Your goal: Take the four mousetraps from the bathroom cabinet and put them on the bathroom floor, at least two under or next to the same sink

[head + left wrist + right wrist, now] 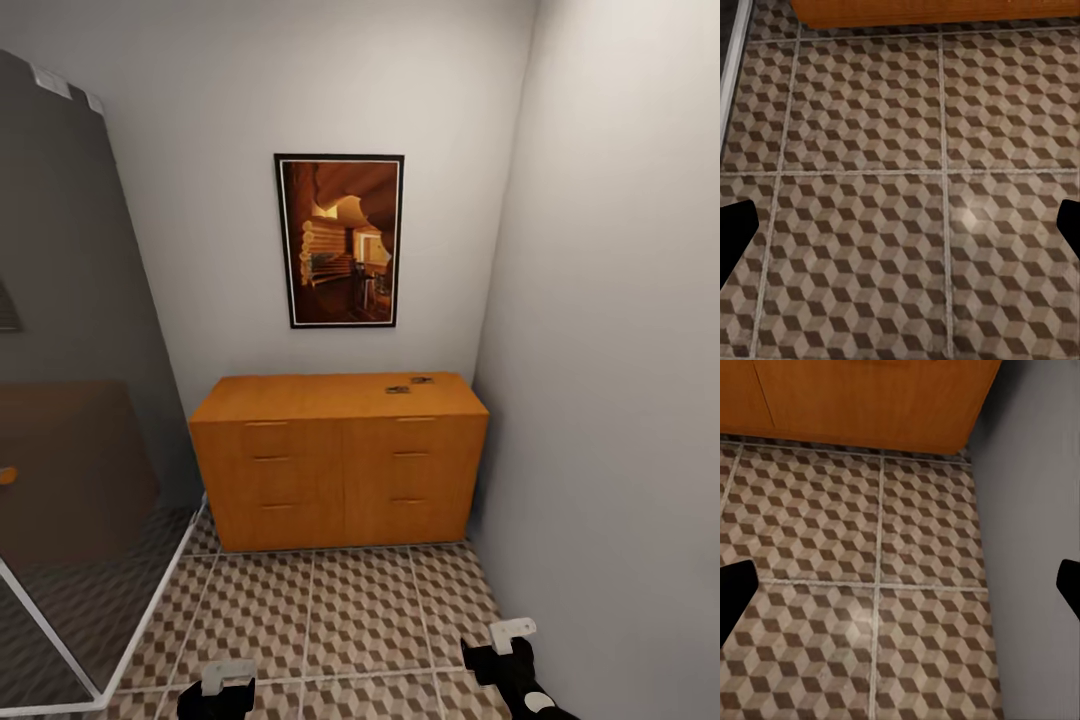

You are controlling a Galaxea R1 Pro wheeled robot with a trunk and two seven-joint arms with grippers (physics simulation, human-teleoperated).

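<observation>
The orange-brown cabinet (340, 470) stands against the far wall, its drawers closed. On its top, near the right rear corner, lie two small mousetraps (398, 390) (421, 380). The cube-patterned bathroom floor (360, 620) stretches from the cabinet towards me. My left gripper (228, 685) and right gripper (510, 650) hang low over the tiles, well short of the cabinet. In the wrist views each gripper (900, 232) (900, 592) is open, its dark fingertips (735, 240) (1069, 581) far apart with nothing but floor between them. The sink is out of view.
A glass shower screen (70, 400) with a white frame closes off the left side. A grey wall (620, 400) runs close along the right, meeting the cabinet's right end (967, 435). A framed picture (340, 240) hangs above the cabinet.
</observation>
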